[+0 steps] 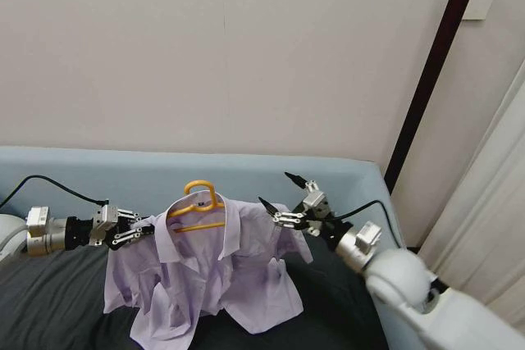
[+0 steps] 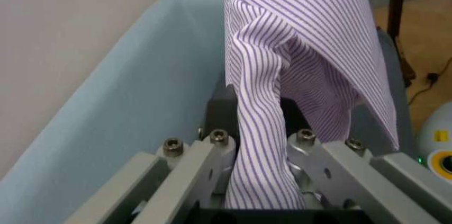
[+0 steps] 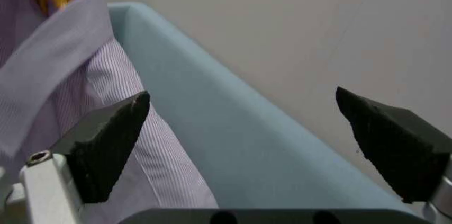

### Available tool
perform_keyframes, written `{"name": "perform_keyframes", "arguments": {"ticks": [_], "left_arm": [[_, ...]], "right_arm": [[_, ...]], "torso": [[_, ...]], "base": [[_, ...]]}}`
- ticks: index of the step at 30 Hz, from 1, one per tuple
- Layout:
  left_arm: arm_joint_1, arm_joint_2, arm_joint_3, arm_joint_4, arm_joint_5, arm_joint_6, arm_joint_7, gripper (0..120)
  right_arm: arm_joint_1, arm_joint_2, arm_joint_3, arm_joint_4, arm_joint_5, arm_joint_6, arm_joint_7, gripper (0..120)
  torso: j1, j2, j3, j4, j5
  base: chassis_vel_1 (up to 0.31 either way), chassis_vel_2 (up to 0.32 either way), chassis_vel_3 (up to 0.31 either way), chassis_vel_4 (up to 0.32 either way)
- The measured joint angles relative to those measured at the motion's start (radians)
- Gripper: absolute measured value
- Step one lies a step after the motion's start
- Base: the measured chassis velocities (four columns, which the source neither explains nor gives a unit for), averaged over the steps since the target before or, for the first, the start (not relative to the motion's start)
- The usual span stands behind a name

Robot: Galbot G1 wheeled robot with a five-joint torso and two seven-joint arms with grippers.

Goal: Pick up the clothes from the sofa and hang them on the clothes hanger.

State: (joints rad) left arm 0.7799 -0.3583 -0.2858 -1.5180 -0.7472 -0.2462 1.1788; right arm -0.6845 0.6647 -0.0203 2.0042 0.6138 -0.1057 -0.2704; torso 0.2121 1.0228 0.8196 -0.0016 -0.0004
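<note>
So our striped shirt (image 1: pixel 213 276) is on its yellow hanger (image 1: pixel 199 198) but not hung up, left gripper (image 1: pixel 135 231) pinching it, right gripper (image 1: pixel 273 187) wide open.

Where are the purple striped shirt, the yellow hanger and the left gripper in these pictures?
shirt (image 1: pixel 215 280): head view, on its front panel.
hanger (image 1: pixel 199 184): head view, on the top of its hook.
left gripper (image 1: pixel 141 231): head view, between its fingertips, at the shirt's shoulder.
</note>
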Motion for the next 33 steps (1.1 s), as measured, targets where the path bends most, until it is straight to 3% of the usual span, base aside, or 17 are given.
{"name": "perform_keyframes", "arguments": {"ticks": [9, 14, 25, 27, 31, 33], "left_arm": [[0.022, 0.004, -0.048, -0.048, 0.001, 0.007, 0.038, 7], [0.049, -0.007, -0.059, -0.091, 0.01, 0.008, 0.03, 7], [0.082, -0.025, -0.057, -0.141, 0.017, -0.001, -0.03, 7], [0.083, -0.029, -0.055, -0.141, 0.02, -0.004, -0.039, 7], [0.085, -0.055, -0.04, -0.15, 0.042, -0.013, -0.047, 7], [0.086, -0.058, -0.037, -0.156, 0.046, -0.014, -0.046, 7]], "right_arm": [[0.04, -0.133, 0.014, -0.021, 0.067, -0.069, -0.24, 100], [0.071, -0.125, -0.018, -0.047, 0.062, -0.064, -0.366, 100], [0.113, -0.098, -0.079, -0.076, 0.055, -0.057, -0.45, 100], [0.114, -0.096, -0.083, -0.075, 0.058, -0.056, -0.452, 98], [0.142, -0.091, -0.11, -0.084, 0.046, -0.057, -0.491, 80], [0.15, -0.09, -0.115, -0.088, 0.043, -0.057, -0.5, 77]], "torso": [[0.0, 0.0, 0.0, 0.0006, -0.0004], [0.0, 0.0, 0.0, 0.0004, -0.0002], [0.0, 0.0, 0.0, 0.0004, -0.0003], [0.0, 0.0, 0.0, 0.0004, -0.0004], [0.0, 0.0, 0.0, 0.0004, -0.0006], [0.0, 0.0, 0.0, 0.0004, -0.0006]], "base": [[0.0, 0.0, 0.0, 0.0], [0.0, 0.0, 0.0, 0.0], [0.0, 0.0, 0.0, 0.0], [0.0, 0.0, 0.0, 0.0], [0.0, 0.0, 0.0, 0.0], [0.0, 0.0, 0.0, 0.0]]}}
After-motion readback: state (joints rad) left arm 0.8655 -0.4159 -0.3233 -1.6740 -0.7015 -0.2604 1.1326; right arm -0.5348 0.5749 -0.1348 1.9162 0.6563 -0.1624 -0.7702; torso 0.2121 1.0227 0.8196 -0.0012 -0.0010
